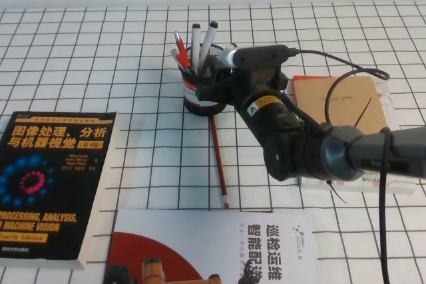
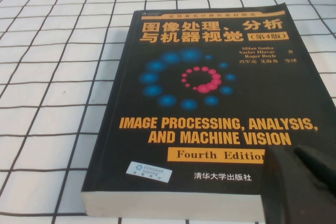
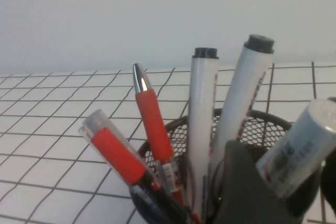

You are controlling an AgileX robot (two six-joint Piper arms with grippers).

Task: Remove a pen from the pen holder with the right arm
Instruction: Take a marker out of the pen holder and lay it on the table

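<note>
1. The pen holder (image 1: 197,101), a black mesh cup, stands upright on the gridded desk (image 1: 100,64), around the middle and towards the far side.
2. In it I see a red pen (image 3: 153,124), a red-capped pen (image 3: 113,156), a pair of white markers (image 3: 203,129) and a third marker (image 3: 296,150) leaning right.
3. My right end effector (image 3: 286,182) is at the holder's right rim. Its jaws are apart with the third marker between them, and I cannot tell whether either pad touches it.
4. A thin red pencil (image 1: 219,164) lies on the desk, running from the holder's foot towards the near side.
5. A brown notebook (image 1: 339,108) lies to the right, a black textbook (image 1: 53,184) at near left, and a white booklet (image 1: 266,247) at the near edge.
6. My left end effector (image 2: 302,179) is on the near side of the textbook. I cannot tell whether it is apart or together.
</note>
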